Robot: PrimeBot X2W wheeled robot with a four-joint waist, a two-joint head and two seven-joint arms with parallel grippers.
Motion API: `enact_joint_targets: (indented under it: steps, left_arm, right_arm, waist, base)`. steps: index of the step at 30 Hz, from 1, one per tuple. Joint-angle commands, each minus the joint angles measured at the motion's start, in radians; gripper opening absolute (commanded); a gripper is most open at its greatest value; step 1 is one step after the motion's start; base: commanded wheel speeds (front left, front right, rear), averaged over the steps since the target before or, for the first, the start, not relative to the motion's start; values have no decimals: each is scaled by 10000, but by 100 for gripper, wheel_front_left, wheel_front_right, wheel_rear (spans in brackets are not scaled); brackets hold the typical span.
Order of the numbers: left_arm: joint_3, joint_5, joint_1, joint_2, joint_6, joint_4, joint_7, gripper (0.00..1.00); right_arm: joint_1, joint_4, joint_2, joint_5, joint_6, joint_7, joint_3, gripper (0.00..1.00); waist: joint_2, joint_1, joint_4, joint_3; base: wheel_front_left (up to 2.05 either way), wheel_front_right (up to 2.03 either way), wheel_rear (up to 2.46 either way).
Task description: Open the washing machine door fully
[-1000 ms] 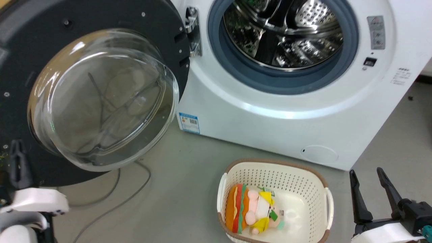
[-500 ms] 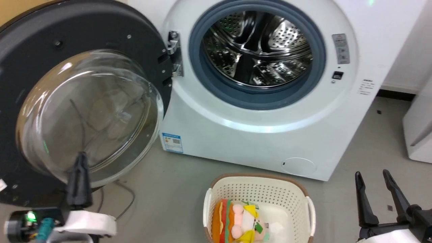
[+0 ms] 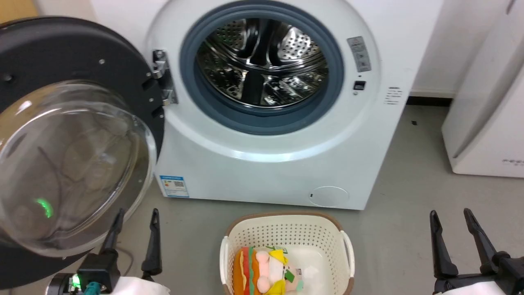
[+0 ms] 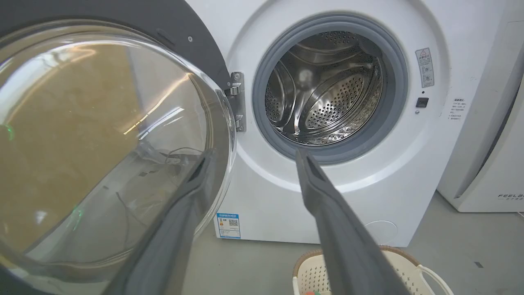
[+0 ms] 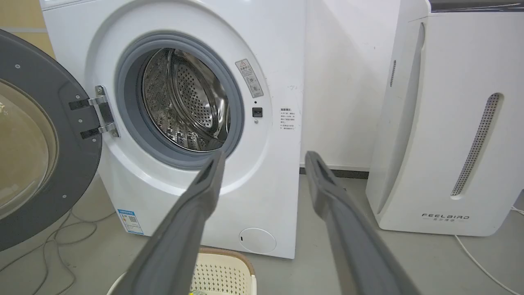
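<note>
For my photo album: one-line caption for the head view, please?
The washing machine door stands wide open on the washing machine; basket with plush toy; left end effector and right end effector open.

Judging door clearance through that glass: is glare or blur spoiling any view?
Head view: green glint and pale reflections on the washing machine door glass, hinge slightly smeared. Left wrist view: tan reflections and bright streaks across the glass; left pincer soft, close up. Right wrist view: washing machine crisp, right pincer blurred.
</note>
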Motion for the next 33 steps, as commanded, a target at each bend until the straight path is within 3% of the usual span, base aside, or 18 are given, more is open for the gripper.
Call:
enact_joint_targets:
  steps: [1,10,11,33]
  left_arm:
    - [-20,68,129,-45,38,-16,-13,100]
    - [-103,-42,339,-107,223,32,-13,100]
    - [-94,-33,169,-117,186,29,2,0]
    - [-206,41,93,-122,296,-116,405,0]
  right_arm:
    - [170,-33,28,32,6,-44,6,100]
    - [228,70,28,114,6,-44,131,100]
    - [130,57,0,65,0,4,108,0]
    - [-17,0,4,-82,1,402,275,0]
  waist:
    - [-1,1,-150,18]
    - [-1,1,-526,110]
    - [-1,1,-526,108]
    - [-1,1,-594,151]
  base:
    - [0,0,0]
    - [0,0,0]
    - [0,0,0]
    - [0,0,0]
